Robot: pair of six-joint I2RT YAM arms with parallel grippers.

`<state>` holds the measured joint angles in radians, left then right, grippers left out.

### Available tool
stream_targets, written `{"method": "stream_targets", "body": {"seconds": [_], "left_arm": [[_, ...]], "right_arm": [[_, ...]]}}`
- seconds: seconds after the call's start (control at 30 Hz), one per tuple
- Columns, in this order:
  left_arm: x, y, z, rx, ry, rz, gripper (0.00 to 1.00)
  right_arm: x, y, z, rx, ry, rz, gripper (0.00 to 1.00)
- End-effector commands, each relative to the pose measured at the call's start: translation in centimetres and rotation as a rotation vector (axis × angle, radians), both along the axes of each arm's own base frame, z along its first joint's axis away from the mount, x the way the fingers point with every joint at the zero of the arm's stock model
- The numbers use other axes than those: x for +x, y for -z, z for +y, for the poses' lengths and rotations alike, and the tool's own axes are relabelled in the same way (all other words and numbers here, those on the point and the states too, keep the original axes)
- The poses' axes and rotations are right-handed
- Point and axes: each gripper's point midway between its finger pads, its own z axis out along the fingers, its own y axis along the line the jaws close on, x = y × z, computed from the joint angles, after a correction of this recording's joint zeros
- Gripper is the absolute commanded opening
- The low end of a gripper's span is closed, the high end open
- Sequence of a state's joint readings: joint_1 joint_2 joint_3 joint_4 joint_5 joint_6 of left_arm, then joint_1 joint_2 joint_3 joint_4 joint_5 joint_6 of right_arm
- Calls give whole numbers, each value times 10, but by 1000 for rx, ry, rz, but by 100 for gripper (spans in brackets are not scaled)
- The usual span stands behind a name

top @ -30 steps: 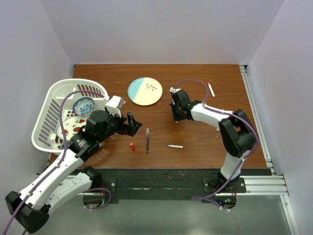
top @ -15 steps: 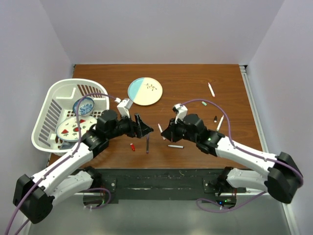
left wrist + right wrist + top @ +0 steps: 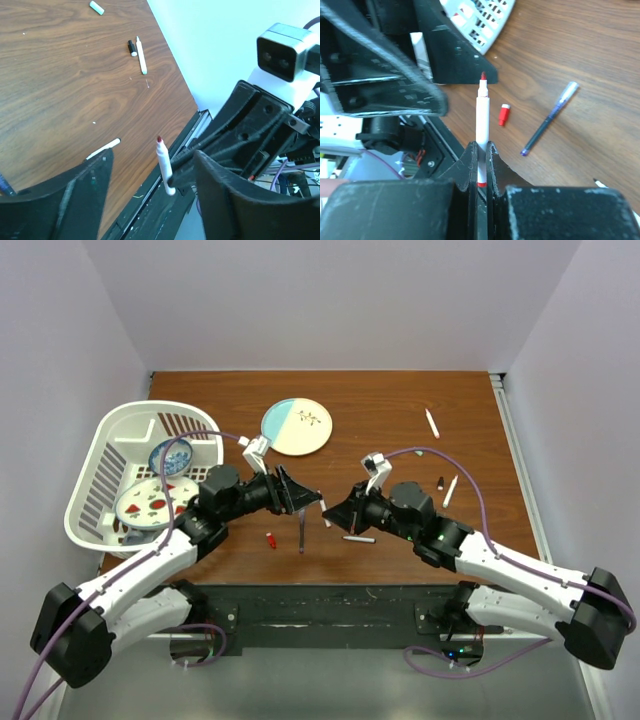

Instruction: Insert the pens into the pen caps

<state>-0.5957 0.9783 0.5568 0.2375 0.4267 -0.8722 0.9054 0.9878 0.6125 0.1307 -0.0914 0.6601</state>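
Note:
My right gripper (image 3: 333, 516) (image 3: 479, 148) is shut on a white pen with a red tip (image 3: 481, 112) and holds it above the table, tip towards my left gripper. My left gripper (image 3: 305, 500) (image 3: 153, 165) is open and empty. Its fingers (image 3: 85, 192) stand on either side of that pen (image 3: 164, 167), apart from it. A red cap (image 3: 271, 540) (image 3: 504, 115) lies on the table below. A dark purple pen (image 3: 301, 530) (image 3: 549, 120) lies beside it. A white pen (image 3: 358, 538) lies near. A black cap (image 3: 440, 482) (image 3: 132, 47) and a white pen (image 3: 450, 490) (image 3: 141, 55) lie at the right.
A white basket (image 3: 105, 445) holding two dishes stands at the left. A blue and cream plate (image 3: 297, 426) lies at the back middle. Another white pen (image 3: 432, 423) lies at the far right. A pale green cap (image 3: 97, 7) lies beyond the black cap.
My right arm has risen and shifted a little left and nearer with the red-tipped pen. My left gripper has moved right until its open fingers flank the pen.

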Motion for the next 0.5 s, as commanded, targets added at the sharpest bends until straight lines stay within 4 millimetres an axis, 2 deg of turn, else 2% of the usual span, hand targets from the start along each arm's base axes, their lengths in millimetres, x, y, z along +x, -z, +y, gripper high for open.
{"method": "stream_targets", "body": {"seconds": [0.0, 0.13, 0.17, 0.23, 0.27, 0.33, 0.37, 0.47], "left_arm": [[3, -6, -4, -42, -1, -26, 66], [4, -7, -7, -54, 4, -31, 58], [4, -9, -9, -62, 15, -38, 49], [2, -12, -12, -74, 36, -49, 38], [0, -11, -14, -76, 45, -46, 23], [-3, -13, -17, -89, 62, -44, 8], [-5, -12, -17, -92, 71, -38, 0], [-11, -15, -17, -114, 87, -33, 0]], "right_arm": [[-7, -18, 8, 90, -28, -17, 0], [-11, -21, 16, 117, -51, -3, 0], [-13, -22, 17, 121, -55, -5, 0], [-12, -21, 18, 119, -47, -2, 0], [-12, -20, 19, 118, -50, 1, 0], [-14, -19, 21, 122, -59, 5, 0], [-15, -17, 21, 118, -65, 12, 5], [-23, -15, 25, 131, -104, 29, 20]]}}
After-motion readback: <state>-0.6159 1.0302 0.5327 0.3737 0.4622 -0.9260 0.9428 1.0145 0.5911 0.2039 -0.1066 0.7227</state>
